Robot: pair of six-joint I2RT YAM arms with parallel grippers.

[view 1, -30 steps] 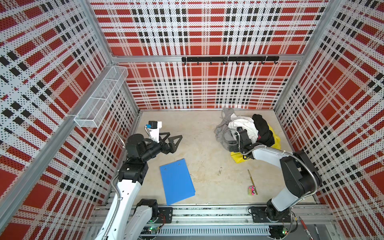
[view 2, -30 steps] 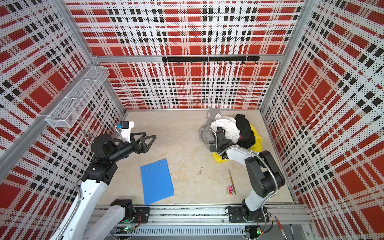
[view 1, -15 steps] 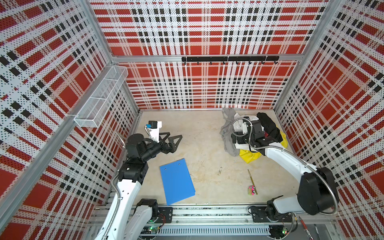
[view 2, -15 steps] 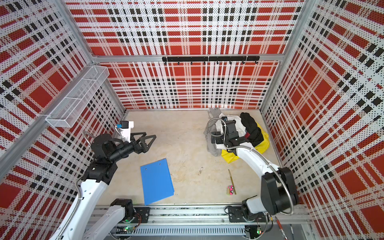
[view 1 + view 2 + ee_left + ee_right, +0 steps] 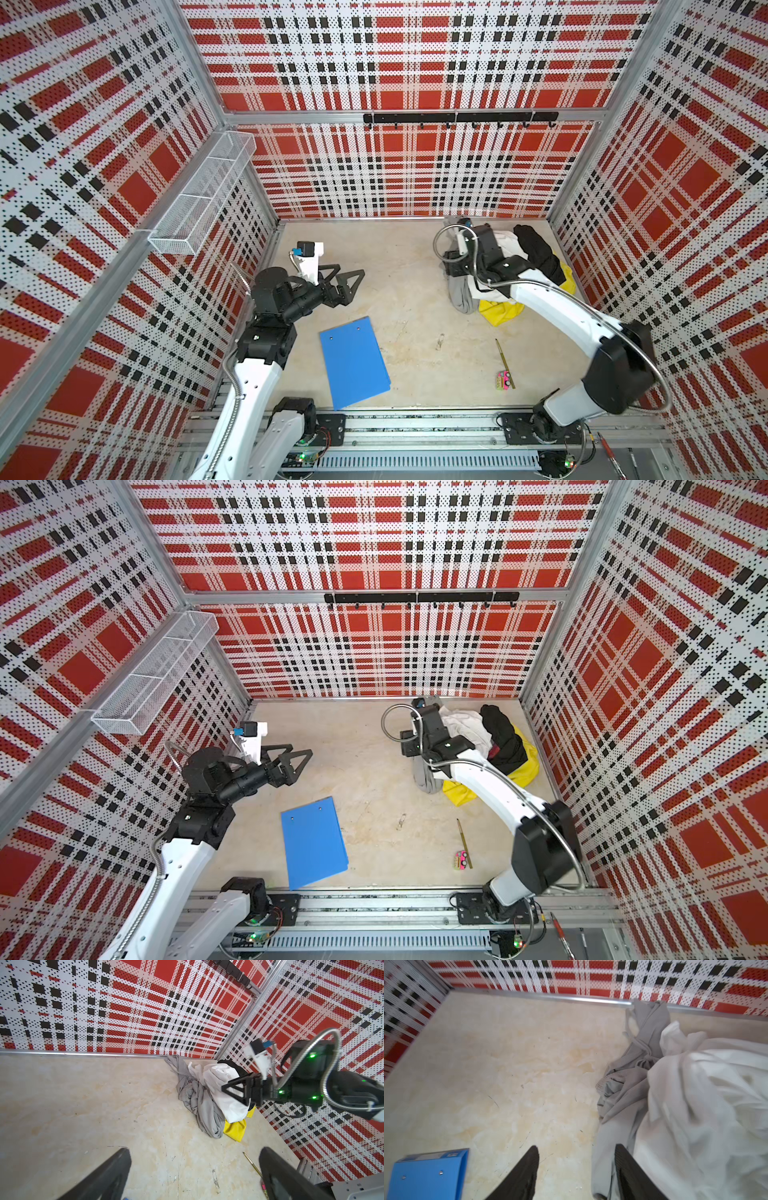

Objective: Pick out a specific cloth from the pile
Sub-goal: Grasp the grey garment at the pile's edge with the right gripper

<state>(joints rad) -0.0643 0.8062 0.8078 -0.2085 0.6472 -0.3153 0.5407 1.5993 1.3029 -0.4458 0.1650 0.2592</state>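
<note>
The left gripper [image 5: 348, 271] hovers spread wide over bare floor [image 5: 407, 266], behind the flat blue folder [image 5: 353, 361]. The right wrist view shows us the right gripper [image 5: 576, 1147]: black fingers [image 5: 527, 1172] apart, a fold of the large light grey soft garment [image 5: 623, 1088] inside the gap, unclamped. That garment edges the left side of the heap of white, black and yellow clothes [image 5: 536, 253] in the far right corner; open floor lies leftward.

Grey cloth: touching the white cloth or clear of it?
Touching. The left wrist view shows the white cloth lying against and partly over the grey cloth, with no floor visible between them.
</note>
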